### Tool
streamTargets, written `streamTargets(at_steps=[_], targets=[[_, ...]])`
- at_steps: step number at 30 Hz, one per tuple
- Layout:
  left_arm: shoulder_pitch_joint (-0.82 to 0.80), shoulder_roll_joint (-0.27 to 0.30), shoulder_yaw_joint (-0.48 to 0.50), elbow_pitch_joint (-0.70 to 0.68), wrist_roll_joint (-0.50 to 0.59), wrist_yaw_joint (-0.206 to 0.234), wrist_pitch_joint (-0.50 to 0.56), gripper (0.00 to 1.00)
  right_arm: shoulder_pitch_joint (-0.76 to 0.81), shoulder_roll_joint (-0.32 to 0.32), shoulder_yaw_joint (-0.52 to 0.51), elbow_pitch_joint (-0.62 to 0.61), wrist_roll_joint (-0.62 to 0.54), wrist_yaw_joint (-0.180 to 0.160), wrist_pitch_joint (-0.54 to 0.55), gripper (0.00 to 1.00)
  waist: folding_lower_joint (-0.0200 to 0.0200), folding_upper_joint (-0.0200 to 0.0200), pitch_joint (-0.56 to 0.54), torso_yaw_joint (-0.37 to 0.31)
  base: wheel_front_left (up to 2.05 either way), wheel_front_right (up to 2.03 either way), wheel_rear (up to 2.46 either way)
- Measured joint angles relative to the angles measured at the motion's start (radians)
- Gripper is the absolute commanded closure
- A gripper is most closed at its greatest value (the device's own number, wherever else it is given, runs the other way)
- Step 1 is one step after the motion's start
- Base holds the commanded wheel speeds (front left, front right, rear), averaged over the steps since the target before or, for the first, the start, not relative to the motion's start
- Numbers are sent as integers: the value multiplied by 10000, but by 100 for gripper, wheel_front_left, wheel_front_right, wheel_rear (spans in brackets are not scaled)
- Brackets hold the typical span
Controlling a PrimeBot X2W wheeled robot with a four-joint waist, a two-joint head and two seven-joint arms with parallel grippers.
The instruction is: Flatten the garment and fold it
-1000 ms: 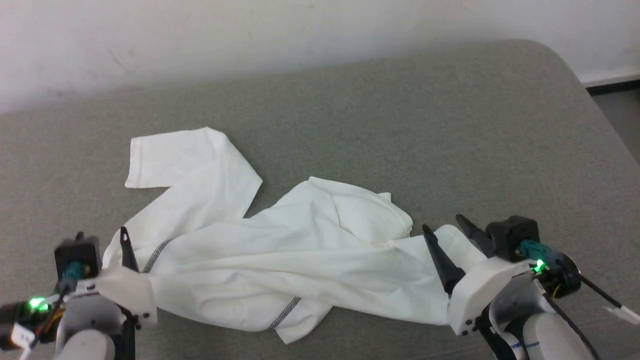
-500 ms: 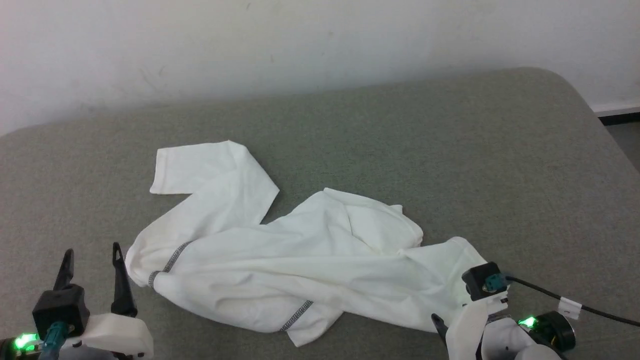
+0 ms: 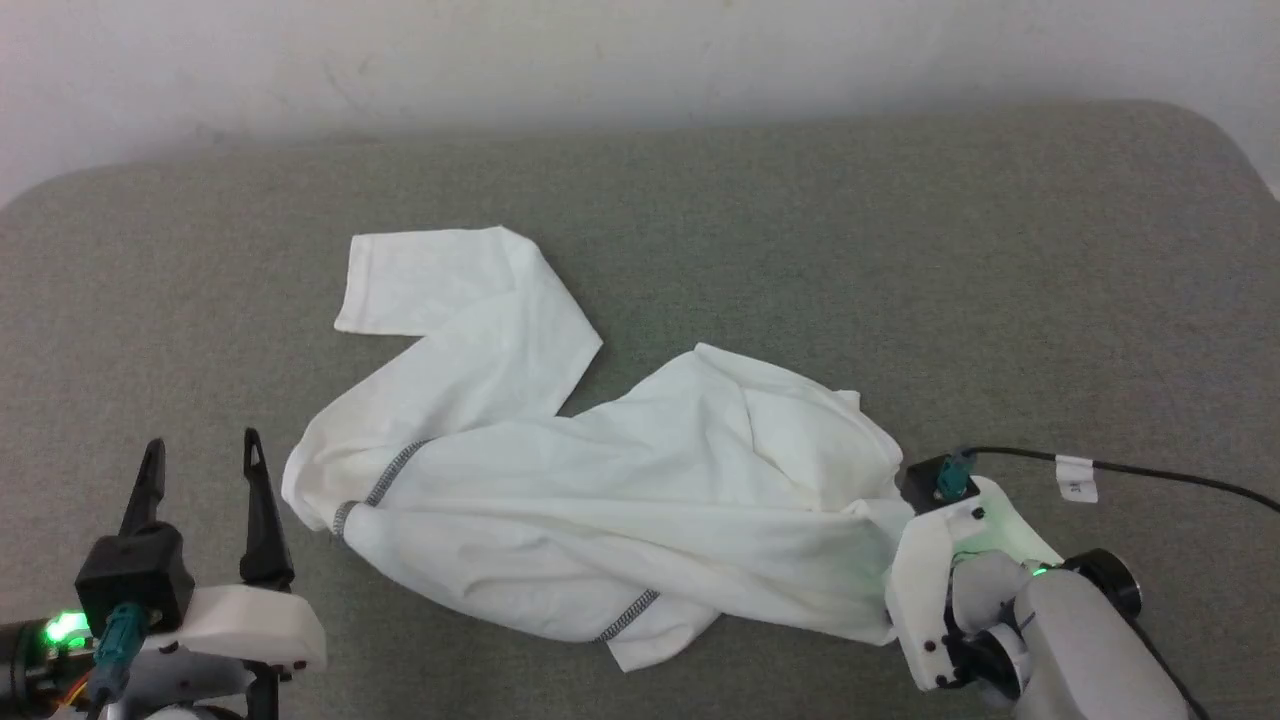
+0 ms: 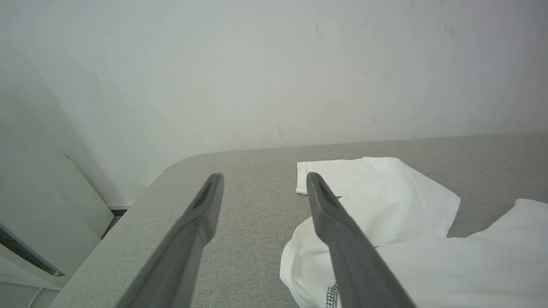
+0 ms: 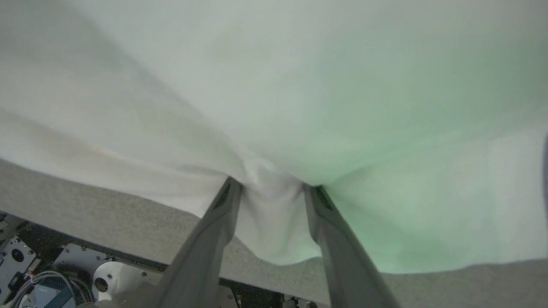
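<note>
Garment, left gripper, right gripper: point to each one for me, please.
garment point(image 3: 600, 500): head view, middle of the bunched white cloth.
left gripper point(image 3: 202, 440): head view, midway between its two open fingertips.
right gripper point(image 5: 272, 187): right wrist view, midway between its fingertips, where a cloth fold sits.

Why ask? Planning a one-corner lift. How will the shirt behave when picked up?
Probably floppy: the shirt lies in soft crumpled folds. Likely thin and light: cloth bunches between the fingers of the right gripper. A one-corner lift would probably trail the rest.
</note>
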Motion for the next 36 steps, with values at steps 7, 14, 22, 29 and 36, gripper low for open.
streamTargets(at_steps=[7,14,22,29,36], targets=[[-102,-2,-31,52,0,21,-2,0,-257,-376,328,-596,395,-6,-71,100,3,0,135,211,0,0,0],[-106,-2,-69,19,0,88,2,0,-2975,-1365,1578,-2746,2088,-19,-834,100,8,0,127,149,0,0,0],[-989,-288,-593,-40,96,-8,-165,0,-6772,-2324,2734,-1914,3877,-19,-464,100,6,0,740,471,0,0,0],[-2384,-936,-1269,180,140,-282,-750,0,-9974,-3432,3480,-15,4378,-19,-1457,100,6,0,1793,1086,0,0,0],[-3057,-1335,-1519,725,161,-380,-1267,0,-10946,-3710,4974,2138,4464,-19,-3118,100,7,0,2978,1802,0,0,0]])
